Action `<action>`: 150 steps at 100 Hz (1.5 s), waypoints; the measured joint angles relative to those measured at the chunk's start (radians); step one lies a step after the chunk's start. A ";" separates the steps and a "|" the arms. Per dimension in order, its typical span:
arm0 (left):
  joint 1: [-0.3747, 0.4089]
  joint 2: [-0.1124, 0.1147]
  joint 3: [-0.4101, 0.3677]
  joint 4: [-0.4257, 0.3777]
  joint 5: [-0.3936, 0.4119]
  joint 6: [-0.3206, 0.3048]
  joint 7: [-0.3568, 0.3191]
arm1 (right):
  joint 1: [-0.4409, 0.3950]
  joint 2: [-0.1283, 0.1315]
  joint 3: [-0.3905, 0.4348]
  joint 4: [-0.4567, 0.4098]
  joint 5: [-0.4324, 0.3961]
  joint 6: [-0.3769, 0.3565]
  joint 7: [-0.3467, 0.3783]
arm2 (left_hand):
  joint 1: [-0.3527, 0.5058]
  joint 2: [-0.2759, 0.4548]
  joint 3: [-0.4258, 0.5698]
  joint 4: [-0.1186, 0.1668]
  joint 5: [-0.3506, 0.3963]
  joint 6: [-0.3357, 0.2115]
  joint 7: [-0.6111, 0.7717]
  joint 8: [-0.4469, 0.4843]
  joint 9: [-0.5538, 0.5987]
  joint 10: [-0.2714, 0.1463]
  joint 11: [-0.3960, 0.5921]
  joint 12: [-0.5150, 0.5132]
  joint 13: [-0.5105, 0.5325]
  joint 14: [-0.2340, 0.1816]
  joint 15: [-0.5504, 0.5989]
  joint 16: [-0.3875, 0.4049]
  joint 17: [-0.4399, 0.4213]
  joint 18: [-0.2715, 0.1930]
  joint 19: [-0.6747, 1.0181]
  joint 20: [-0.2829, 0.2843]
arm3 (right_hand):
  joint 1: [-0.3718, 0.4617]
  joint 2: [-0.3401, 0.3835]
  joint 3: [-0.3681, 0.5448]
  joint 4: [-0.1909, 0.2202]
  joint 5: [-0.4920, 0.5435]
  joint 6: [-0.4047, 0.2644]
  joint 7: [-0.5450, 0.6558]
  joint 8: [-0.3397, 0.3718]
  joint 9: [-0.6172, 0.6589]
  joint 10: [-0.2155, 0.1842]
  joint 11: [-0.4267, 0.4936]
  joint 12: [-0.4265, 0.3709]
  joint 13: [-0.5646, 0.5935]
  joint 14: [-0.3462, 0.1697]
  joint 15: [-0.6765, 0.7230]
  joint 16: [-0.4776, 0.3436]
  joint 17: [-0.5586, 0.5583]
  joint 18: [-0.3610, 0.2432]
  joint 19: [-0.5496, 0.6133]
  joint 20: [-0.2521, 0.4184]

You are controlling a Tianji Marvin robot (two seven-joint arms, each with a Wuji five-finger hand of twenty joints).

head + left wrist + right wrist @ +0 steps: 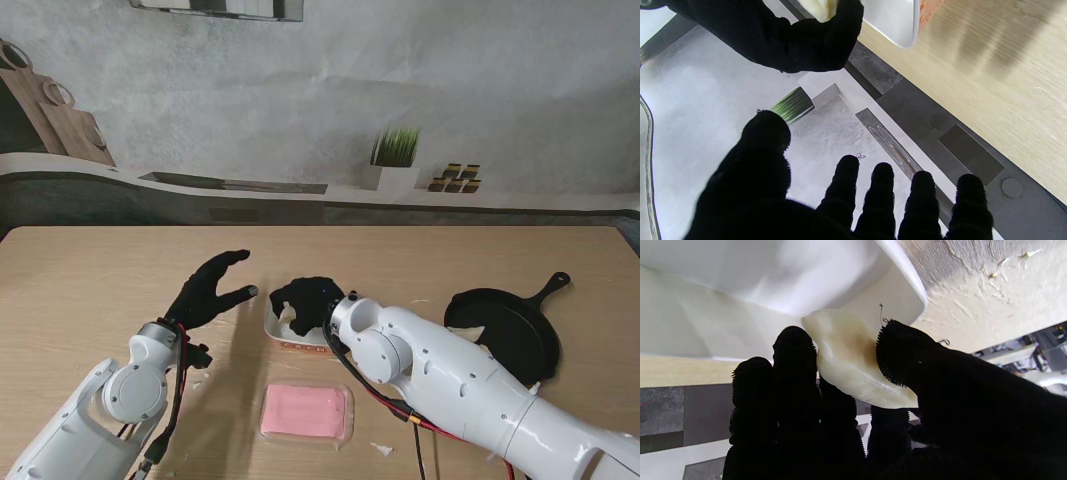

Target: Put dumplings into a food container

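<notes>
A white food container (283,333) with an orange-patterned outer wall sits mid-table. My right hand (310,300), in a black glove, hovers over it, pinching a pale dumpling (853,366) between thumb and fingers just above the container's white rim (907,290). The left wrist view shows the same dumpling (820,10) in the right hand (790,40) beside the container (893,23). My left hand (212,288) is raised to the left of the container, fingers (882,186) spread, holding nothing.
A black frying pan (505,325) lies to the right, partly behind my right arm. A clear lid over something pink (306,412) rests nearer to me than the container. A ledge with a potted plant (394,160) runs behind the table.
</notes>
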 measured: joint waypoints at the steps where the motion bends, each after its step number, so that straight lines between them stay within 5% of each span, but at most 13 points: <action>1: 0.000 0.000 0.000 0.000 0.000 0.000 0.000 | 0.000 0.000 0.000 0.000 0.000 0.001 0.002 | 0.000 0.000 0.000 0.000 0.000 0.000 0.000 0.000 0.000 0.000 0.000 0.000 0.000 0.000 0.000 0.000 0.000 0.000 0.000 0.000 | -0.001 0.000 0.000 0.000 -0.004 0.000 -0.003 0.000 -0.010 -0.004 0.001 0.004 -0.008 0.000 -0.006 -0.001 -0.005 -0.002 -0.003 -0.001; 7: 0.000 0.000 0.000 0.000 0.000 0.000 -0.001 | 0.002 0.001 -0.003 0.000 -0.002 0.007 0.012 | 0.000 0.000 0.000 0.000 0.000 0.000 0.000 0.000 0.000 0.000 0.001 0.000 0.000 0.000 0.000 0.000 0.000 0.000 0.000 0.000 | -0.047 0.021 -0.007 0.003 -0.034 0.016 -0.057 -0.007 -0.076 -0.025 0.001 0.046 -0.063 -0.003 -0.051 -0.003 -0.046 -0.021 -0.028 -0.011; 13: 0.000 0.000 -0.001 0.000 0.000 0.000 -0.001 | 0.004 0.003 -0.004 -0.001 -0.005 0.008 0.025 | 0.000 0.000 0.000 0.000 0.000 0.000 0.000 0.000 0.000 0.000 0.001 0.000 0.000 0.000 0.000 0.000 0.000 0.000 0.000 0.000 | -0.097 0.039 -0.018 0.093 -0.066 0.038 -0.134 0.077 -0.133 -0.027 0.002 0.073 -0.111 -0.004 -0.092 0.002 -0.080 -0.032 -0.057 -0.027; 44: 0.000 -0.001 -0.004 0.001 0.005 -0.016 0.007 | -0.019 0.024 0.035 -0.040 -0.069 -0.009 0.035 | 0.000 0.000 0.000 0.000 0.001 0.000 0.000 0.000 0.000 0.000 0.010 0.002 0.000 0.001 0.000 0.000 0.001 0.000 0.000 0.000 | -0.180 0.052 -0.098 0.094 -0.275 0.065 -0.219 0.068 -0.395 -0.036 -0.064 0.068 -0.371 -0.008 -0.192 0.003 -0.245 -0.084 -0.108 -0.048; 87: 0.001 -0.001 -0.002 0.000 0.003 -0.007 0.001 | -0.390 0.109 0.606 -0.405 -0.440 -0.232 0.160 | 0.000 0.000 0.000 0.000 0.026 0.001 0.002 0.000 0.000 0.000 0.010 0.010 0.000 0.002 0.000 0.000 0.002 0.000 0.000 0.001 | -0.219 0.075 -0.136 0.113 -0.326 0.079 -0.229 0.049 -0.446 -0.049 -0.069 0.047 -0.467 -0.019 -0.228 0.006 -0.315 -0.106 -0.153 -0.048; 100: -0.006 0.000 0.006 0.002 0.003 0.002 -0.006 | -0.519 0.128 0.757 -0.485 -0.508 -0.226 0.195 | 0.000 0.000 0.000 0.000 0.027 0.001 0.002 0.000 0.000 0.000 0.010 0.010 0.001 0.002 0.000 0.000 0.002 0.000 0.000 0.001 | -0.232 0.075 -0.173 0.113 -0.338 0.133 -0.230 0.039 -0.457 -0.049 -0.088 0.043 -0.472 -0.018 -0.245 0.006 -0.325 -0.105 -0.171 -0.048; 116: -0.015 0.000 0.012 0.007 0.003 0.004 -0.010 | -0.648 0.136 0.903 -0.509 -0.620 -0.220 0.143 | 0.000 0.000 0.000 0.000 0.027 0.001 0.002 0.000 0.001 0.000 0.010 0.010 0.001 0.002 0.000 0.000 0.002 0.000 0.000 0.001 | -0.232 0.075 -0.201 0.113 -0.358 0.162 -0.234 0.026 -0.484 -0.048 -0.093 0.036 -0.486 -0.012 -0.264 0.002 -0.340 -0.103 -0.205 -0.048; 128: -0.020 0.000 0.019 0.012 0.003 0.009 -0.011 | -0.731 0.144 0.951 -0.518 -0.657 -0.111 0.067 | 0.000 0.000 0.000 0.000 0.027 0.001 0.002 0.000 0.001 0.000 0.010 0.010 0.001 0.002 0.000 0.000 0.002 0.000 0.000 0.001 | -0.232 0.075 -0.203 0.113 -0.357 0.196 -0.231 0.026 -0.478 -0.045 -0.094 0.036 -0.486 -0.002 -0.255 0.001 -0.340 -0.092 -0.205 -0.048; 150: -0.025 0.000 0.022 0.019 0.003 0.009 -0.012 | -0.817 0.144 1.010 -0.519 -0.698 -0.006 0.090 | 0.000 0.000 0.000 0.000 0.027 0.001 0.002 0.000 0.001 0.000 0.010 0.010 0.001 0.002 0.000 0.000 0.002 0.000 0.000 0.001 | -0.232 0.075 -0.210 0.113 -0.357 0.215 -0.220 0.026 -0.474 -0.035 -0.066 0.048 -0.468 -0.001 -0.213 0.015 -0.339 -0.089 -0.191 -0.036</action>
